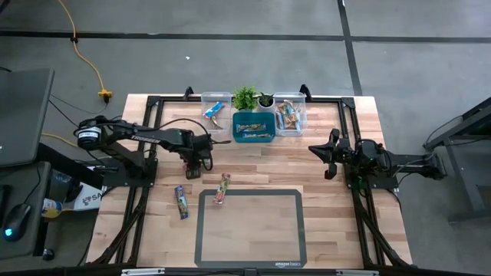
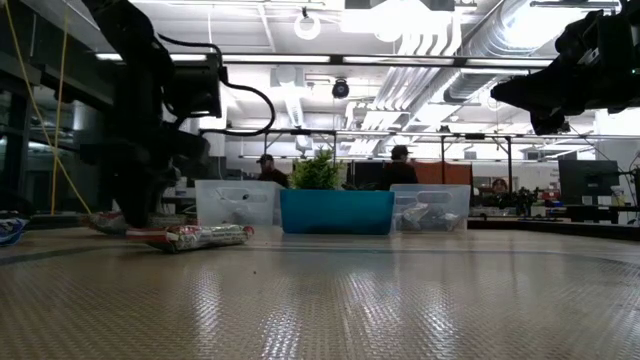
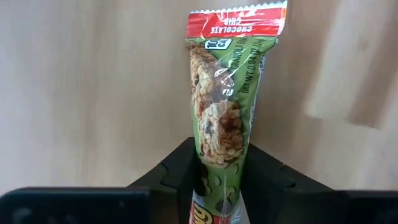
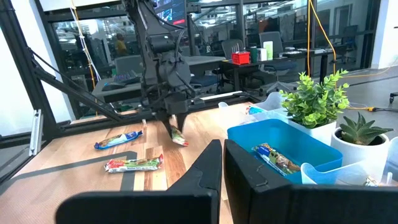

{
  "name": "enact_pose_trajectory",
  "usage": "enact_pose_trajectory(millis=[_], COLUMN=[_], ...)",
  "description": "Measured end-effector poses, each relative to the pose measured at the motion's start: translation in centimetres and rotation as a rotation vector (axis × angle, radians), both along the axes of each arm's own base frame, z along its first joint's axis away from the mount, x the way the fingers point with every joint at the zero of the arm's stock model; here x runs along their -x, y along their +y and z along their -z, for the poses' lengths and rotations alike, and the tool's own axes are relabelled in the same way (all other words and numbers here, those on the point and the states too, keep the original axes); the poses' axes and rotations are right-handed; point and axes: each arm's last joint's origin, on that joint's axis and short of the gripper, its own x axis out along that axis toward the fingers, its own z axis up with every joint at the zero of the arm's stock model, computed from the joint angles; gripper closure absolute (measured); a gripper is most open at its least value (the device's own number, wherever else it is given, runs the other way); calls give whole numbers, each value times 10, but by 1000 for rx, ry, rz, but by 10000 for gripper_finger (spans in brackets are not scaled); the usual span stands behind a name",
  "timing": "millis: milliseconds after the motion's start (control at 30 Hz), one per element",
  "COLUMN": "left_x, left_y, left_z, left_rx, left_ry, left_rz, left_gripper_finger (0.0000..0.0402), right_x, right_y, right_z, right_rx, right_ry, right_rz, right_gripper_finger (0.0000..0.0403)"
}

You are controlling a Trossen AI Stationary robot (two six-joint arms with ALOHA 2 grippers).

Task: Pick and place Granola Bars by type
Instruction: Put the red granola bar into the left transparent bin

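The green granola bar wrapper (image 3: 225, 118) carries white words "CHOCOLATE CHIP" on its red end band, shown upside down in the left wrist view. Small print along its edge begins "NET WT" and cannot be read further. The dark mat (image 1: 249, 228) on the table bears "amazonbasics" in small white letters at its near edge.

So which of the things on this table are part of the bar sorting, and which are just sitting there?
Part of the job:
- green chocolate chip bar, left hand closing on it
- two loose bars on the table
- blue bin, two clear bins, each with bars inside

Just there:
- leafy plant, small succulent
- right hand, parked
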Motion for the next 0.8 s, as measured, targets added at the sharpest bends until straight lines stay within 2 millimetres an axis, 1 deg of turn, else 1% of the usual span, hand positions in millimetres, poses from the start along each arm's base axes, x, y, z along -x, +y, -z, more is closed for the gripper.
enact_pose_trajectory(millis=[267,400,567,800], left_x=[11,13,5,-17], left_y=[-5,-7,-3,6], left_z=[-16,-30,-62,-128], left_rx=[79,121,62,-43], left_ry=[-32,-78,-198,-416], left_rz=[-20,-45,-108,-333], left_gripper_finger=[338,348,350,351], right_x=[0,0,0,0], right_y=[0,0,0,0], right_z=[0,0,0,0], right_rx=[0,0,0,0], right_ry=[0,0,-1,0], right_rz=[0,0,0,0], right_gripper_finger=[402,402,402,402])
